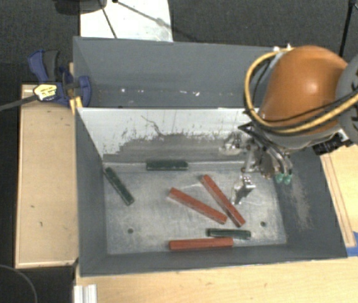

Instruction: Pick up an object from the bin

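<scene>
Fingers (241,193) hang narrow, drawn close into what looks like a single silvery tip. Nothing is seen between them, and they sit low over the right part of the bin (90,169) floor.

Far to their left, well apart, a tilted green stick (119,186) lies near the left wall, slanting down to the right. A level green stick (167,165) lies left of the fingers and farther back, along the foot of the back wall.

Nearer, on the left and a little toward the front, the long red stick (197,206) runs diagonally down to the right. The front red stick (201,244) lies almost level by the front wall, ahead of the fingers and to their left.

The steep red stick (220,198) is the nearest thing. It slants from the back left to the front right, its lower part meeting the right end of the long red stick. The fingertips stand just beside its right edge, about halfway along it. They are not round it, and whether they touch it cannot be told.

A short green stick (229,233) lies almost straight in front of the fingers, just past the steep red stick's lower end and above the right end of the front red stick.

Above and to the right of the fingers, the wrist carries an orange cover (302,87) looped by yellow cables (252,84).
</scene>
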`<state>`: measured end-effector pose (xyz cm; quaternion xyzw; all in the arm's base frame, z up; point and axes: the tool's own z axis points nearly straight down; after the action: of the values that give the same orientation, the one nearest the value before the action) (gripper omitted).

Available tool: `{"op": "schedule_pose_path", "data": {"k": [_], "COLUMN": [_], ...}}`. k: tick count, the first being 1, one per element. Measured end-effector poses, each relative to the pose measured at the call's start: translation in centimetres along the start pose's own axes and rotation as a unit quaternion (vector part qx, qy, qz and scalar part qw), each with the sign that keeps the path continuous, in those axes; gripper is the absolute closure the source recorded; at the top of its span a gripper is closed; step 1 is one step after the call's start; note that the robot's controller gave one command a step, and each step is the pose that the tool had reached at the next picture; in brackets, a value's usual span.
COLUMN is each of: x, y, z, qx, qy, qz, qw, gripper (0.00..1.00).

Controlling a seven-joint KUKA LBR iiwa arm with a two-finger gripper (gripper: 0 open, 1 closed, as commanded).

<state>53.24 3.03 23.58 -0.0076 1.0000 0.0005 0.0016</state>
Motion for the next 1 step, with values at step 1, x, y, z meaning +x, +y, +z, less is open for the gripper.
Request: {"op": "schedule_pose_path", "data": {"k": [1], "x": [1.66], "y": [1.64], "z": [4.85], "qx": [0.000], "qy": [-0.0033], "qz": [0.072], "qw": [0.9974], "gripper": [0.00]}}
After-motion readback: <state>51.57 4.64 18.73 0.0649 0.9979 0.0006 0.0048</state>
